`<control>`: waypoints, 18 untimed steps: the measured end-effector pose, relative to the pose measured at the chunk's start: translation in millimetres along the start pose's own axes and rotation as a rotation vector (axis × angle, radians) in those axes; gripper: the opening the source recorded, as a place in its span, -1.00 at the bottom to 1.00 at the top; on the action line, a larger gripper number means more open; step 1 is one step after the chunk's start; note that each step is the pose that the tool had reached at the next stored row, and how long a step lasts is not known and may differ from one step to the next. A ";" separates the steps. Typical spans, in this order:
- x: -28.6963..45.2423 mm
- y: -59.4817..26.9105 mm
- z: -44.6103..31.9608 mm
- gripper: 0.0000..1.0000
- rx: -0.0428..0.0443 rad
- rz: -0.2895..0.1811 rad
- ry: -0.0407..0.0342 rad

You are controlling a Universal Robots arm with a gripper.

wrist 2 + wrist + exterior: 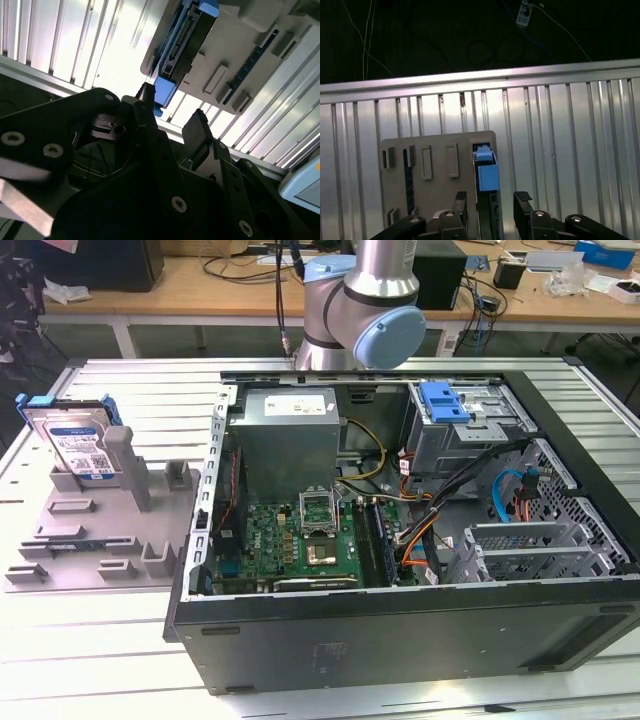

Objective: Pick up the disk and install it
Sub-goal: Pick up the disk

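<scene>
The disk point(80, 445) is a silver drive with a white-and-blue label in a bright blue carrier. It stands on edge in a slot at the far end of a grey fixture plate point(90, 540), at the exterior view's left. In both wrist views my gripper point(491, 202) point(172, 115) is open, with its dark fingers point(461, 201) on either side of the disk's thin edge point(486, 172) point(182, 45). The fingers hang above the disk and do not touch it. The blue carrier's end point(165, 92) lies just beyond the fingertips.
An open computer case point(400, 510) lies on the ribbed metal table point(120, 390), with its motherboard, cables and a grey drive cage with a blue bracket point(445, 400) exposed. The arm's body point(365, 300) rises behind the case. Upright grey posts point(125, 465) stand on the fixture beside the disk.
</scene>
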State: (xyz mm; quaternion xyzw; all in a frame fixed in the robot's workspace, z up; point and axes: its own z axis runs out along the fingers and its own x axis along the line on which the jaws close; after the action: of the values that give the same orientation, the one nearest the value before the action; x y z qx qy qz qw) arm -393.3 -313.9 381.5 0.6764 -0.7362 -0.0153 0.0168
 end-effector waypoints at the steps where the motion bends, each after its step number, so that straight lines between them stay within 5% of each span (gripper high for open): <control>1: 0.0 0.0 0.0 0.00 0.0002 -0.009 0.0008; 5: 0.0 0.0 0.1 0.00 0.0016 -0.087 0.0055; 13: 0.0 0.1 4.2 0.00 0.0343 -0.073 0.0181; 18: -1.0 5.1 7.5 0.00 0.0345 -0.076 0.0183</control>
State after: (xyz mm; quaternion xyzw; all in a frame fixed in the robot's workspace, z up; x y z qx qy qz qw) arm -398.6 -312.4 374.2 0.7042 -0.7099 0.0029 0.0113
